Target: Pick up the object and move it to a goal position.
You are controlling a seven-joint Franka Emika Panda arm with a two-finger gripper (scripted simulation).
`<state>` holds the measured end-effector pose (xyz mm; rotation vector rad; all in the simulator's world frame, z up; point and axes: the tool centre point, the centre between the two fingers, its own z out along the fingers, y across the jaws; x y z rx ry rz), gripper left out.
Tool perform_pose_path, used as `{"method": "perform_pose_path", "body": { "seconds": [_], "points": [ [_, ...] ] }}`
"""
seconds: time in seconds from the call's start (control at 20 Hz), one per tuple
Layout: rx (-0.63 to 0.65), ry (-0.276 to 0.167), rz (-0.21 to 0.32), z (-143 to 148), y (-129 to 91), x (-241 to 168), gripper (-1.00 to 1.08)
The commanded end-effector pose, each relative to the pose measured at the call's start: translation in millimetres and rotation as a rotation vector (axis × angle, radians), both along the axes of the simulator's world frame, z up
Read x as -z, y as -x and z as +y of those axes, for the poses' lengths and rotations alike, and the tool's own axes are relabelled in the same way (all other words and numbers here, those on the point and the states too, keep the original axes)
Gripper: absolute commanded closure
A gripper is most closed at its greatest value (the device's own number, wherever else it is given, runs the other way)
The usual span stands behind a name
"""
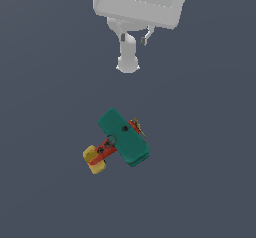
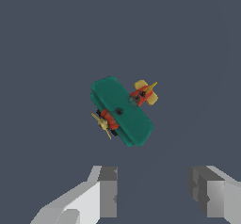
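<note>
Hanging above the dark grey surface (image 1: 45, 192), the gripper (image 2: 153, 192) holds nothing. In the wrist view its two fingers (image 2: 107, 190) stand spread wide, with bare surface showing in the gap between them; neither touches anything. In the exterior view the white gripper body sits at the upper edge of the frame, well apart from the toy biplane (image 1: 123, 137).

The biplane lies on the surface, clear of the fingers in both views. Teal-green upper wing (image 2: 122, 111) faces the cameras, stacked over a second wing edge just visible beneath. Red fuselage (image 1: 106, 147) runs diagonally: yellow tail (image 1: 95, 160) toward the exterior view's lower left, yellow propeller (image 1: 138, 126) toward its upper right. A small dark spot marks the wing's centre. Wheels too small to make out clearly.
</note>
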<state>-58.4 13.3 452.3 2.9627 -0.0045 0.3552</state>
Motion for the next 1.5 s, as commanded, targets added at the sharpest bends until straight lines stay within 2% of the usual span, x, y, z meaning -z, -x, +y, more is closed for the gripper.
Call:
{"method": "perform_pose_path", "body": {
  "seconds": [0.0,0.7,1.45],
  "points": [
    [0.003,0.022,-0.029,1,0,-15,-0.20],
    [0.024,0.167,-0.174,15,5,-92,-0.20],
    [0.046,0.354,-0.296,46,10,-149,-0.20]
  ]
}}
